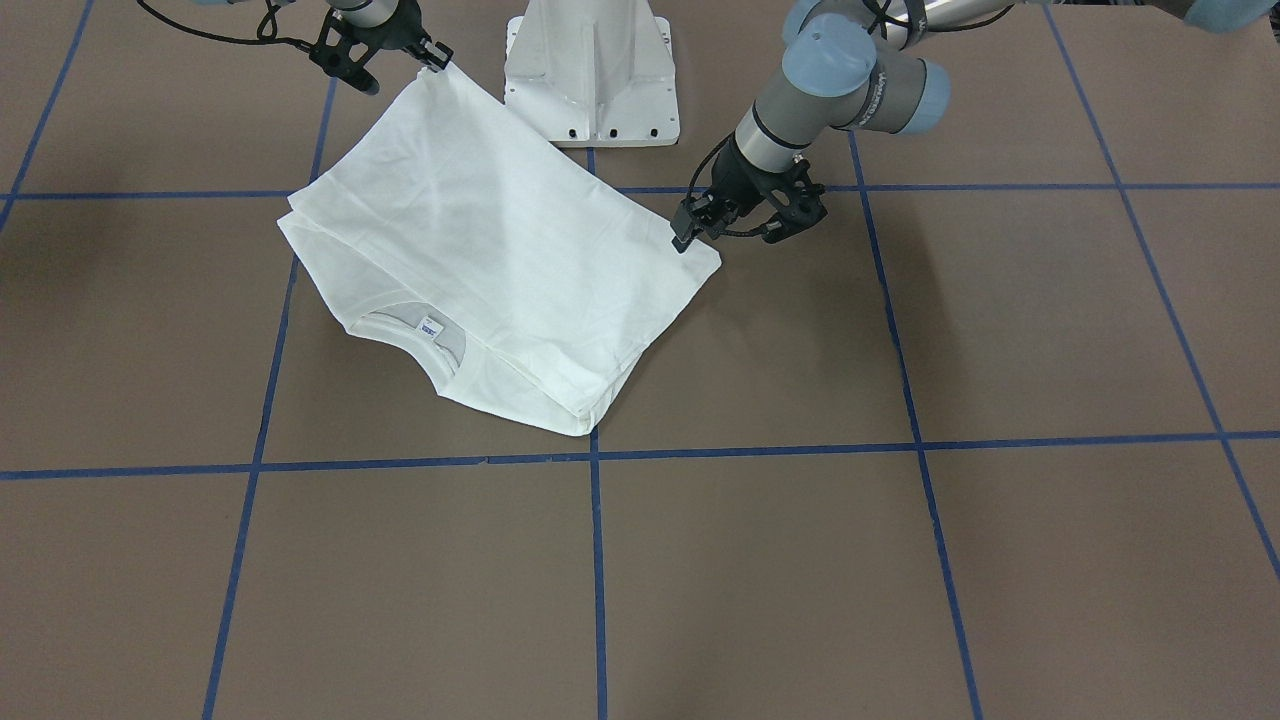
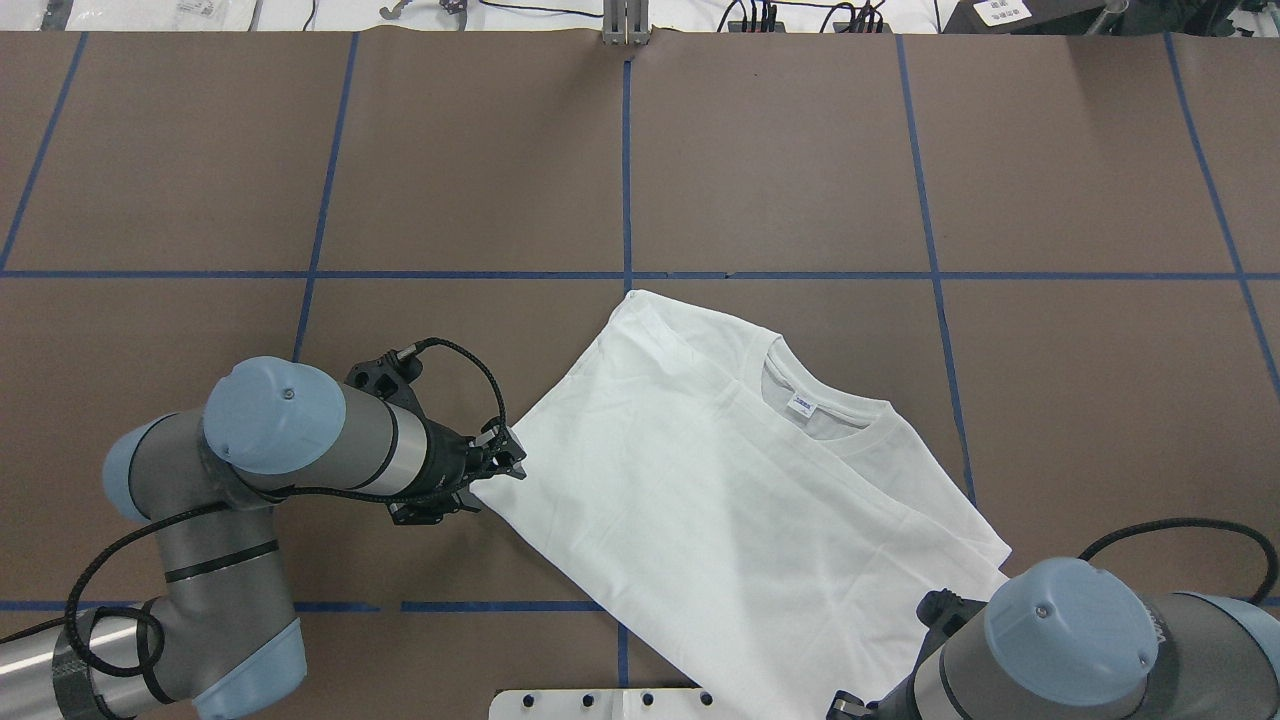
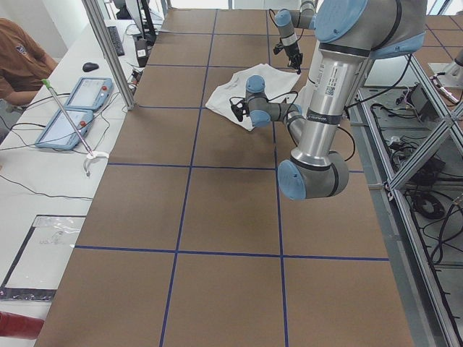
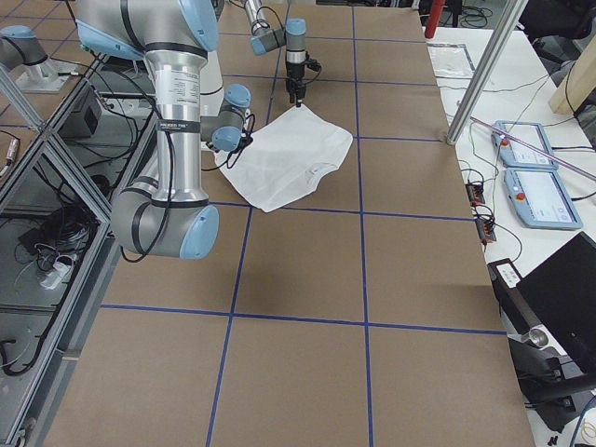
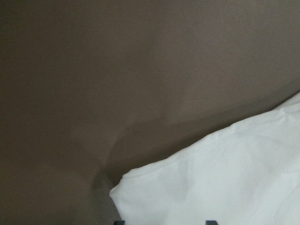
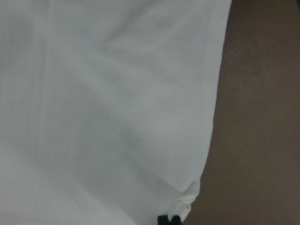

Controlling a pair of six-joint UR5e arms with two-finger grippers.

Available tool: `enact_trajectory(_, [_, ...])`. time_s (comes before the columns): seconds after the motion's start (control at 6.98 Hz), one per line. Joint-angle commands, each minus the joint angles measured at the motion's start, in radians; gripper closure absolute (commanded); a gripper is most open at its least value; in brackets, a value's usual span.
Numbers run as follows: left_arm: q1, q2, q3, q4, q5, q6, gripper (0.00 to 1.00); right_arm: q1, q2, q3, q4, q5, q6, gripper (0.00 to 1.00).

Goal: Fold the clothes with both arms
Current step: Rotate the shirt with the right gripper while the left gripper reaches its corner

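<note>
One white T-shirt (image 1: 480, 250) lies slantwise on the brown taped table (image 1: 900, 550), just in front of the white pedestal (image 1: 590, 80), its collar (image 1: 440, 345) and blue-printed label (image 1: 431, 327) on the side away from the robot and its sleeves out of sight, judged folded in. The right gripper (image 1: 437, 58) is pinched tight on one corner of the folded edge and holds it slightly raised; the left gripper (image 1: 688, 232) sits at the other corner of the folded edge, fingertips apart either side of the cloth and not closed. This is judged a paired hold on the folded edge, so both arms can carry it over toward the collar. Containers: none in view.
</note>
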Motion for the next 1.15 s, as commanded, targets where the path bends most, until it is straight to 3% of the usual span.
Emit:
enact_trajectory(0.0, [0.023, 0.001, 0.013, 0.001, 0.04, 0.0, 0.36, 0.0, 0.0, 0.014, 0.0, 0.0, 0.0, 0.88])
enact_trajectory(0.14, [0.03, 0.001, 0.019, 0.001, 0.052, 0.0, 0.37, 0.0, -0.003, 0.019, 0.0, 0.0, 0.0, 0.88])
enact_trajectory(0.29, [0.03, 0.001, 0.02, 0.001, 0.054, -0.001, 0.43, 0.008, -0.002, 0.019, 0.0, 0.0, 0.0, 0.61])
enact_trajectory(0.43, [0.032, 0.001, 0.019, 0.002, 0.055, -0.003, 0.61, 0.022, -0.002, 0.025, 0.0, 0.0, 0.003, 0.01])
enact_trajectory(0.57, [0.032, -0.001, 0.016, 0.018, 0.069, -0.001, 1.0, 0.046, 0.0, 0.028, 0.0, 0.0, 0.005, 0.0])
enact_trajectory(1.0, [0.008, -0.011, 0.014, 0.082, 0.151, 0.052, 1.0, 0.22, 0.029, 0.031, 0.002, 0.009, 0.004, 0.0])
